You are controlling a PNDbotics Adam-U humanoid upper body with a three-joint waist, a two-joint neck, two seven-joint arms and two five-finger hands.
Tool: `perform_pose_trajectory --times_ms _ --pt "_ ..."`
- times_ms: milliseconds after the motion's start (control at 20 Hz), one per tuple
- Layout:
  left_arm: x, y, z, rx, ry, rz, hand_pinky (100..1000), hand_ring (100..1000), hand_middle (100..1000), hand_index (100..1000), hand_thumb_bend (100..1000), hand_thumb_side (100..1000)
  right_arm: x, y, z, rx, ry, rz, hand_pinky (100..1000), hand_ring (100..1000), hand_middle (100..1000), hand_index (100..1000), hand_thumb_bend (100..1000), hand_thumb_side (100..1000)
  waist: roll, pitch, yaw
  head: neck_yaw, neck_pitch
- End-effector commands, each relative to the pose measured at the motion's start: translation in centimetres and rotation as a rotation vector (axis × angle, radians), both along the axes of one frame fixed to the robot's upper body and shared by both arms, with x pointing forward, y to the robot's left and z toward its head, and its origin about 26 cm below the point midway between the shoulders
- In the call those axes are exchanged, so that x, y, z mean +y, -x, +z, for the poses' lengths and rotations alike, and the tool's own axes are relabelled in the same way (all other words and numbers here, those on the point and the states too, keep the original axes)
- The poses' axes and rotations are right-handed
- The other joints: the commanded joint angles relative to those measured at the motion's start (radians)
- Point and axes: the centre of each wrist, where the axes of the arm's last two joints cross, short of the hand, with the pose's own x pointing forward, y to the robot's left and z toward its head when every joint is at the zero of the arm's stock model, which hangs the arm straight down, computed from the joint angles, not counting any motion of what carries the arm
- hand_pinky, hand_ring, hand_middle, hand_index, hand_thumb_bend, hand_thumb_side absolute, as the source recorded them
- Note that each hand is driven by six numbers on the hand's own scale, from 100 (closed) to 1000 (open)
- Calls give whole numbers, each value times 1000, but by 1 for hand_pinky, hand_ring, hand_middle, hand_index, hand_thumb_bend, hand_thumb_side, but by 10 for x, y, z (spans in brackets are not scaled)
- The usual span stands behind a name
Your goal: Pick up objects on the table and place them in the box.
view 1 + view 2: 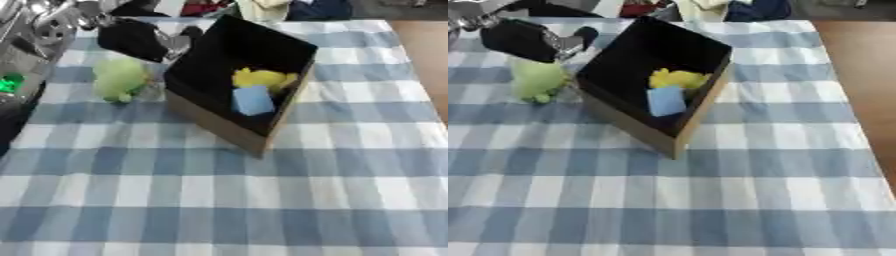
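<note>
Leftmost, near the counter's (219,200) far left corner, the robot's left hand (131,39) comes in from the upper left — black, with silver joints behind it along the left edge. It hangs just above a pale green soft object (120,79) that lies on the blue-and-white checked cloth, close beside the left wall of the box. Whether the fingers (584,35) are spread or curled cannot be told; the hand shows as a dark mass with one tip reaching toward the box's far left corner, and it is not clear whether it touches the green object.

Next, toward the middle of the far half of the counter, stands the box (219,125) — cardboard outside, black inside, turned so one corner points at the near edge. Inside it, against the right wall, rests a yellow object (262,78), and just in front of that, touching it, a light blue block (253,100).

Beyond the cloth's right edge, brown counter (864,75) shows.
</note>
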Motion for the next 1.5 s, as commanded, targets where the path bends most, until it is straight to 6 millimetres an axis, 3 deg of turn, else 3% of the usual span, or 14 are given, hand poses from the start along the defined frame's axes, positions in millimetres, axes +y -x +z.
perform_pose_trajectory --times_ms 50,400,650,800,1000,1050,1150,1200,1250,1300,1500 --pt "12 7 10 -11 -60 64 809 899 820 946 314 799 -6 5 9 -33 -1 -16 984 905 755 819 100 658 -1 -26 3 -6 0" --pt "30 1 -1 61 -109 172 813 906 830 953 345 807 -6 5 9 -36 -7 -14 984 905 755 819 100 658 -6 -24 2 -9 -7" --pt "49 -13 -12 126 -97 259 813 909 840 960 331 693 -5 6 10 -39 -10 -12 984 905 755 819 100 658 -9 -21 1 -8 -14" --pt "58 -20 -14 149 -77 300 816 911 844 965 338 704 -5 6 11 -40 -10 -12 984 905 755 819 100 658 -11 -19 2 -7 -14" --pt "68 -27 -19 187 -71 344 831 921 859 983 430 794 -5 5 11 -41 -7 -10 984 905 754 818 100 657 -12 -15 4 -5 -15" --pt "70 -29 -20 196 -75 355 845 931 871 996 513 845 -5 5 11 -41 -6 -10 984 905 753 818 100 657 -12 -14 4 -5 -16" --pt "75 -31 -22 205 -85 385 858 938 877 1000 588 852 -4 5 12 -41 -5 -8 984 905 753 817 100 657 -13 -12 4 -4 -18" --pt "77 -33 -23 205 -93 403 858 939 878 1000 590 849 -4 5 12 -41 -4 -6 984 905 752 817 100 657 -13 -12 4 -3 -20" --pt "78 -34 -24 206 -99 415 859 938 882 1000 525 770 -4 5 12 -41 -4 -5 985 906 752 816 100 658 -13 -11 4 -3 -20" --pt "80 -36 -26 213 -97 418 862 939 885 1000 504 764 -4 5 12 -40 -4 -4 985 905 752 816 100 658 -13 -11 5 -3 -21" --pt "86 -42 -31 250 -68 423 867 940 894 1000 518 812 -3 6 11 -38 -5 1 985 905 751 815 100 659 -13 -11 4 -1 -26"
